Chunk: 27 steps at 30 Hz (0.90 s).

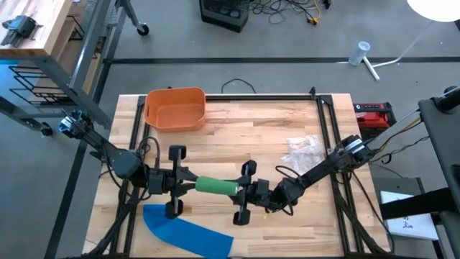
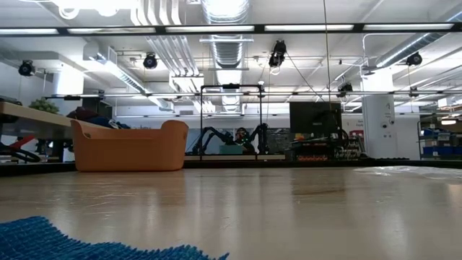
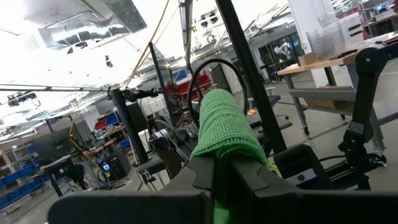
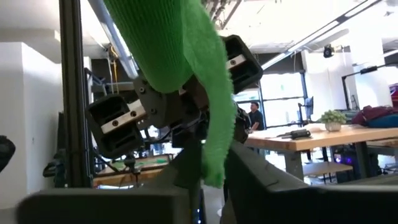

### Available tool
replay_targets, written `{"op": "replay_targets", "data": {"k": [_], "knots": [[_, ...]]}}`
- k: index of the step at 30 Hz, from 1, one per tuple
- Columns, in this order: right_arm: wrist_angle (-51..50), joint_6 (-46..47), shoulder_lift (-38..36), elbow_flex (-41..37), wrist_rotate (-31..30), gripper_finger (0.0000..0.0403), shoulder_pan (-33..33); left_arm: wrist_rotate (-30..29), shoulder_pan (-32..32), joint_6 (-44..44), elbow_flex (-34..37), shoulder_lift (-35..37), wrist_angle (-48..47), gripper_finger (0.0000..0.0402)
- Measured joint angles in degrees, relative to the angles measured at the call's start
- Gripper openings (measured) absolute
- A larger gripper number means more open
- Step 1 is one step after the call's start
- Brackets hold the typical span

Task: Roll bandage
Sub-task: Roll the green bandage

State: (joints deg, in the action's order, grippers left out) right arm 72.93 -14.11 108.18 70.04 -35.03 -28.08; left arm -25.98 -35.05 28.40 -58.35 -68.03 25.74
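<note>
Holding the green bandage roll (image 1: pixel 215 186) up off the table between both claws was the whole trick here, since a roll lying flat has nothing to turn against. My left gripper (image 1: pixel 188 183) was pressed tight on the roll's nine o'clock end, gripping it like an axle so it stayed stiff and level. In the left wrist view the knitted fabric ran straight out from between my fingers (image 3: pixel 205 168), which is about as square a grip as I could ask for.

My right gripper (image 1: pixel 249 191) sat at the three o'clock end, pinching the loose tail of the bandage. From the right wrist view that tail hung down off the roll and passed right between the fingers (image 4: pixel 186 163), nearly closed on it. I'd guess that was to keep tension on the free end, so the wraps lay snug instead of sagging.

Everything else was parked out of the way: the orange bin (image 1: pixel 175 108) up near eleven o'clock, the blue cloth (image 1: pixel 185 232) at about seven, and a clear plastic bag (image 1: pixel 302 150) around two.
</note>
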Motion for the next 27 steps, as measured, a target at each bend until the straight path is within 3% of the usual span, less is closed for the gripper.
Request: {"op": "replay_targets", "data": {"k": [3, 18, 27], "knots": [[-0.72, 0.00, 0.00, 0.00, 0.88, 0.0006, 0.00, -0.21, 0.02, 0.46, 0.00, 0.00, 0.00, 0.0007], [-3.00, 8.01, -0.11, 0.95, 3.98, 0.0001, -2.52, -10.69, 1.90, 9.17, 0.09, 0.17, -3.38, 0.0007], [-3.43, 5.89, -0.22, 2.01, 3.87, 0.0000, -3.15, -10.66, 1.88, 9.46, 0.09, 0.98, -3.69, 0.0007]]}}
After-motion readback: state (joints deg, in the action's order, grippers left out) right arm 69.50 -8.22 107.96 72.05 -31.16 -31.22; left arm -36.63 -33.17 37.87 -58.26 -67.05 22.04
